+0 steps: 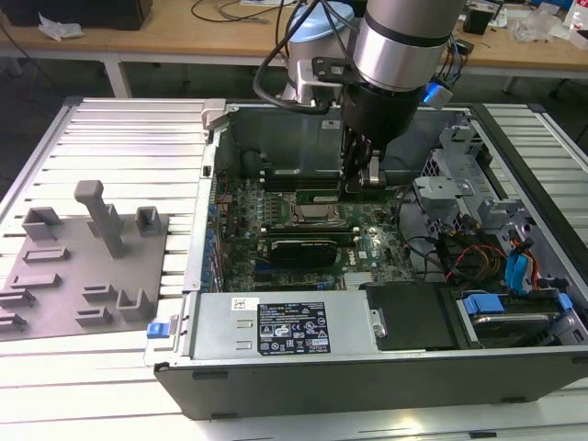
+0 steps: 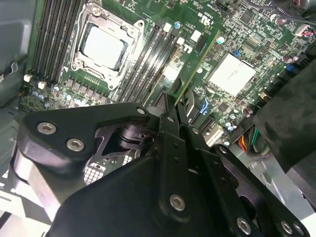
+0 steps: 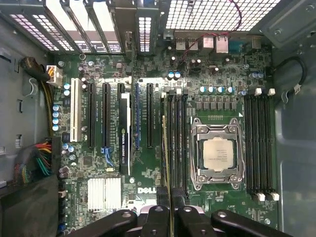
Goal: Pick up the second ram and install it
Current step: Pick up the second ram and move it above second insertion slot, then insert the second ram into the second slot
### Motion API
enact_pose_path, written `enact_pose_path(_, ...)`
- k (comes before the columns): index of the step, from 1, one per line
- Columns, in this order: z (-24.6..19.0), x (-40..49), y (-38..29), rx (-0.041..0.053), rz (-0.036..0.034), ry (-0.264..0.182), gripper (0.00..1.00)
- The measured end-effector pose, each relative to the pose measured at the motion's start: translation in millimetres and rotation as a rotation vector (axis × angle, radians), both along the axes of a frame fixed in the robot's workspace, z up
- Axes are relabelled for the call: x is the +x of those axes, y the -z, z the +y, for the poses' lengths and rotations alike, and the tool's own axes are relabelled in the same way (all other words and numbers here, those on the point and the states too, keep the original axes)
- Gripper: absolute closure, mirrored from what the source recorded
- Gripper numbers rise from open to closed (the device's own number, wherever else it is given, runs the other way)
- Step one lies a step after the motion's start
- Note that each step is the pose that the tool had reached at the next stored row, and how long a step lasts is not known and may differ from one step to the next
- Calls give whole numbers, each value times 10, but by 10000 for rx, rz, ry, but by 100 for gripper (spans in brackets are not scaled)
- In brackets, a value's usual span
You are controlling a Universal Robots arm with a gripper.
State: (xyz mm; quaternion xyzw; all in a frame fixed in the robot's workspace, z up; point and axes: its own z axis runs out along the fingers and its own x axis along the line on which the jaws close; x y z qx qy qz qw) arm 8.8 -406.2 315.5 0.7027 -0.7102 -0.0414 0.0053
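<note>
- Exterior view: the gripper (image 1: 361,186) is down inside the open computer case (image 1: 276,367), just beside the processor socket (image 1: 312,216); the grey holder blocks (image 1: 101,230) sit well apart on the exterior view's left; work straight up and down here, with no sideways drag across the board.
- Second wrist view: the fingers are clamped on the second ram (image 2: 197,61); it is a thin green board seen edge-on, running out from the fingertips over the black memory slots (image 2: 148,59) next to the socket; it looks parallel to the slots, so hold that line before you press.
- First wrist view: the stick lies along the outer slot of the bank between the socket and the expansion slots (image 3: 106,118); you cannot tell whether it is seated or just over the slot.
- My read: the grip looks to be near one end, so the far end may lag; match both ends to the white end clips (image 3: 177,92); push evenly and vertically; a tilted push could jam one end or scrape the neighbouring slots.
</note>
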Motion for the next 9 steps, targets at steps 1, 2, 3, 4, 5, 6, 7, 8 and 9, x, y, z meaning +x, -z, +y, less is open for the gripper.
enact_pose_path(1, 0, 0, 1, -1, 0, 0, 86)
enact_pose_path(2, 0, 0, 1, 0, 0, 0, 86)
enact_pose_path(3, 0, 0, 2, 0, 0, 0, 86)
enact_pose_path(4, 0, 0, 3, 0, 0, 0, 86)
enact_pose_path(5, 1, 0, 12, 5, -2, 0, 86)
enact_pose_path(6, 0, 0, 51, 1, 0, -1, 86)
enact_pose_path(7, 0, -1, 87, 0, 0, 0, 86)
enact_pose_path(8, 1, -1, 128, 1, 0, -1, 86)
enact_pose_path(9, 2, -7, 151, 2, -1, 2, 86)
